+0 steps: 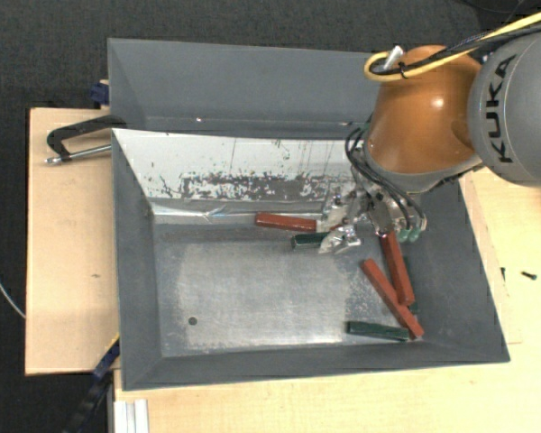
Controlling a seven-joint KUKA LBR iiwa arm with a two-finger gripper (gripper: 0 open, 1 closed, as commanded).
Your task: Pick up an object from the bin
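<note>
Dark carpet lies behind a grey metal bin. Not much is in the bin, just a few sticks on its floor.

The gripper hangs low near the back of the bin, under the arm's big orange cover. A red-brown stick lies to the view's left of the gripper. It lies almost flat across the view, left to right. Its right end comes up to the gripper's tip and its other end points away from the tip. A short dark green stick lies just in front of it. It runs the same way, and its right end is close to the gripper too.

A pair of red sticks lies in front of the gripper, a bit to the view's right. They lie side by side and slant away from it. Past their far ends is another dark green stick, the thing farthest from the gripper on that side.

The gripper's tip is down right by the ends of the two nearest sticks. I cannot tell how wide its jaws are, or if they hold anything.
</note>
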